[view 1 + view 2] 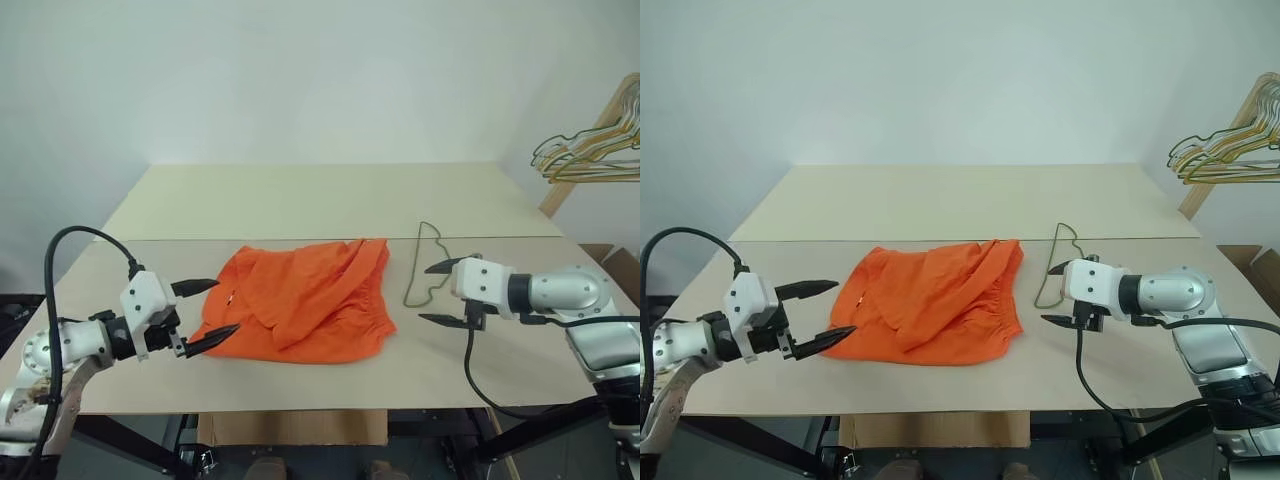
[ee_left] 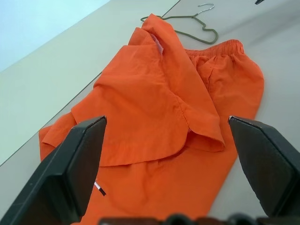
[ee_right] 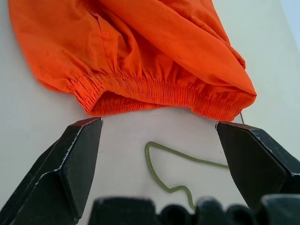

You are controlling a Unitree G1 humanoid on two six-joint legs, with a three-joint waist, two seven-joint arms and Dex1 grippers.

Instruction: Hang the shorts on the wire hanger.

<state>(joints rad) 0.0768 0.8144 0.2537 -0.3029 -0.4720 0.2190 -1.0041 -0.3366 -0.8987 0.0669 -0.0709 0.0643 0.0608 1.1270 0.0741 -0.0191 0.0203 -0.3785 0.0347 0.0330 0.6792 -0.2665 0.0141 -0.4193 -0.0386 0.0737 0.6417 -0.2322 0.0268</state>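
Observation:
The orange shorts (image 1: 300, 300) lie crumpled flat at the middle of the table, with the gathered waistband (image 3: 154, 89) towards my right gripper. The thin greenish wire hanger (image 1: 425, 262) lies on the table just right of the shorts, and all of it lies clear of the fabric. My left gripper (image 1: 226, 305) hovers open at the shorts' left edge, nothing between its fingers. On the other side, my right gripper (image 1: 423, 294) is open too, just right of the waistband and over the hanger's wire (image 3: 164, 173).
The table (image 1: 300, 200) is two pale boards with a seam behind the shorts. A bunch of gold and dark hangers (image 1: 590, 150) hangs on a wooden rack at the back right. A cardboard box (image 1: 290, 428) sits under the front edge.

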